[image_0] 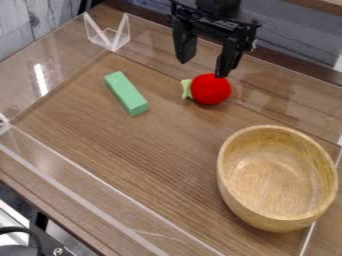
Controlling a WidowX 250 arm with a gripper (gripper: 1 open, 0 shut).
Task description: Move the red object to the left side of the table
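**Clear walls, pale floor beyond**

Low clear acrylic walls (80,205) catch soft, even light and show as bright edges and faint reflections. At the far side, 2 acrylic panels meet in a V-shaped corner piece (107,35). Past the near left edge, a pale floor (16,215) shows, with dark cables or gear (34,243) at the bottom left corner, too small to identify. Along the top edge lies a dark band, its nature unclear. No window or lamp shows.
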